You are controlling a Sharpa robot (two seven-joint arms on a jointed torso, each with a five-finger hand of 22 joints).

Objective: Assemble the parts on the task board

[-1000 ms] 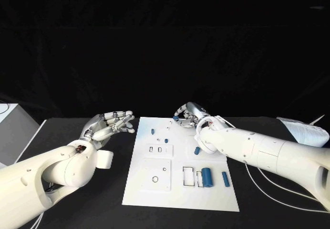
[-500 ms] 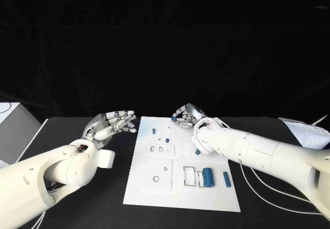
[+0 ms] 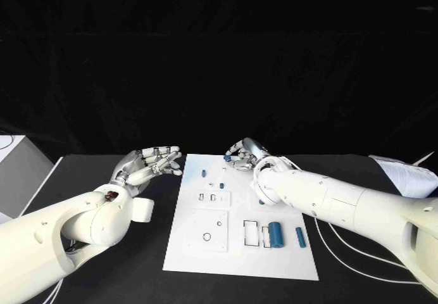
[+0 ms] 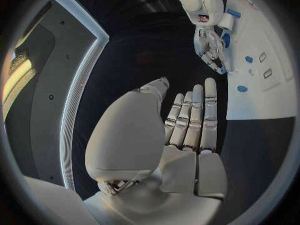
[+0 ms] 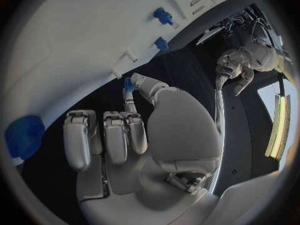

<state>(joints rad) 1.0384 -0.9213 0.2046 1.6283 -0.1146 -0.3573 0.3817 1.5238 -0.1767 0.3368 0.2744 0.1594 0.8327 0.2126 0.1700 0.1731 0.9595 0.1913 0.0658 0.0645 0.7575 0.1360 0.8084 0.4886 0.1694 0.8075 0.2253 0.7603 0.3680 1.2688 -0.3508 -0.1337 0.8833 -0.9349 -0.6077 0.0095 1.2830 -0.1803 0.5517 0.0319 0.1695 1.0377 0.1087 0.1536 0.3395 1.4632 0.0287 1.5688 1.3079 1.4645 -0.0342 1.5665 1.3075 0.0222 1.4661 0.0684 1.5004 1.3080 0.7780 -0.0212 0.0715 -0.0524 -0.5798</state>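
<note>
The right hand [image 3: 245, 154] hangs over the far edge of the white board [image 3: 206, 256], pinching a small blue piece [image 5: 129, 84] between thumb and a fingertip, its other fingers curled in beside it; two more blue pieces [image 5: 164, 16] stand in the board just ahead of that hand; a fat blue cylinder [image 3: 275, 235] and a thinner blue pin [image 3: 299, 237] lie on the board back under its forearm; the left hand [image 3: 148, 164] hovers off the board's left side above the black table [image 3: 119, 278], holding nothing, fingers partly curled and side by side.
</note>
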